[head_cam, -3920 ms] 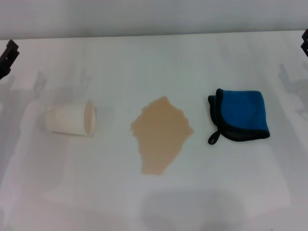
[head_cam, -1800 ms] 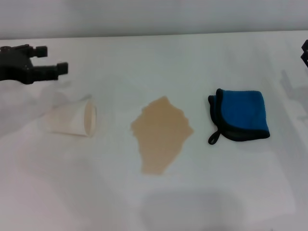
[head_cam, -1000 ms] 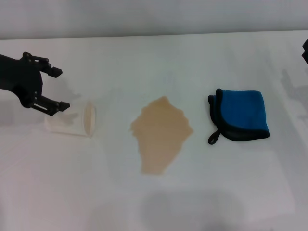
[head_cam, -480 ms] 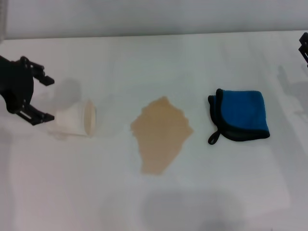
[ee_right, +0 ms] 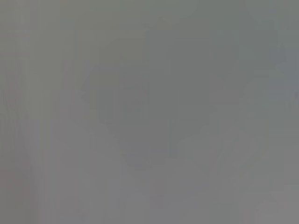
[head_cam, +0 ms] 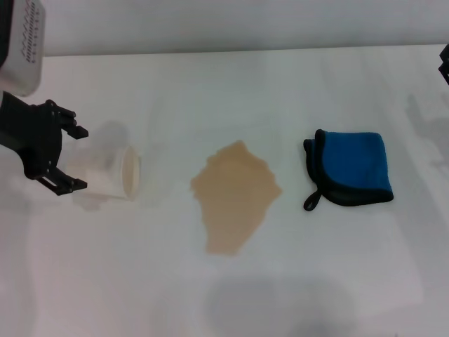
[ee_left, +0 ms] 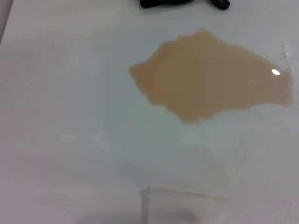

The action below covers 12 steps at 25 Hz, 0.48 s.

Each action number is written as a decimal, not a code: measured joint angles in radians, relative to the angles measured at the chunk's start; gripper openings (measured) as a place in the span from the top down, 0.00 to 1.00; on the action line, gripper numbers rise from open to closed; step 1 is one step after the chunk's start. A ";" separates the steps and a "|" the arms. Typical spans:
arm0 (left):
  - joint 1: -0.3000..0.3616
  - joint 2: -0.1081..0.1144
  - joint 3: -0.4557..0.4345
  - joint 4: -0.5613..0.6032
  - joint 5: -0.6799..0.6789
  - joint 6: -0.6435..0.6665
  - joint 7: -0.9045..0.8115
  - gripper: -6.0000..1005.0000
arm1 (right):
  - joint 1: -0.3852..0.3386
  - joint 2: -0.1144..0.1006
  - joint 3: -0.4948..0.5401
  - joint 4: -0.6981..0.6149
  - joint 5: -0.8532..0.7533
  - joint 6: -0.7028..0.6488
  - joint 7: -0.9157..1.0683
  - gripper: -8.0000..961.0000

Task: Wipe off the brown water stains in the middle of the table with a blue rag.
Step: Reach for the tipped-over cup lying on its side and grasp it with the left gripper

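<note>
The brown water stains (head_cam: 235,196) form one tan patch with a jagged edge in the middle of the white table (head_cam: 224,84). In the left wrist view the stains (ee_left: 210,79) fill the upper middle. The blue rag (head_cam: 351,168) lies folded to the right of the patch, black loop toward it, and nothing touches it. Its dark edge (ee_left: 182,3) also shows in the left wrist view. My left gripper (head_cam: 79,158) is open at the far left, with one finger on each side of the closed end of a tipped paper cup (head_cam: 112,172). My right gripper (head_cam: 445,62) barely shows at the right edge.
The cream cup lies on its side left of the stains, mouth facing them. Part of my left arm's white casing (head_cam: 21,42) fills the top left corner. The right wrist view is a flat grey field with nothing to make out.
My left gripper came in from the left edge, swung down beside the cup and now stands open at its closed end. Cup, stains and rag have not moved.
</note>
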<state>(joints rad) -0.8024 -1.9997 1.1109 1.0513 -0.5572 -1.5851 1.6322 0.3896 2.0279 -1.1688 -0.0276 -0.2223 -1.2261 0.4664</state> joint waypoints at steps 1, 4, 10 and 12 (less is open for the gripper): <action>0.000 -0.009 0.000 -0.012 0.013 0.019 0.016 0.12 | -0.004 0.000 0.000 0.000 0.000 -0.001 0.000 0.23; 0.001 -0.018 0.001 -0.030 0.028 0.036 0.031 0.12 | -0.005 0.000 0.000 0.000 0.000 -0.001 0.000 0.23; 0.006 -0.057 0.001 -0.071 0.082 0.120 0.050 0.12 | -0.003 0.000 -0.002 0.000 0.000 -0.002 0.013 0.23; 0.016 -0.064 0.001 -0.072 0.089 0.144 0.052 0.12 | -0.004 0.000 -0.003 0.000 0.000 -0.002 0.015 0.23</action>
<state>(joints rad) -0.7867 -2.0640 1.1123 0.9791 -0.4680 -1.4416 1.6843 0.3855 2.0279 -1.1714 -0.0276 -0.2224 -1.2283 0.4814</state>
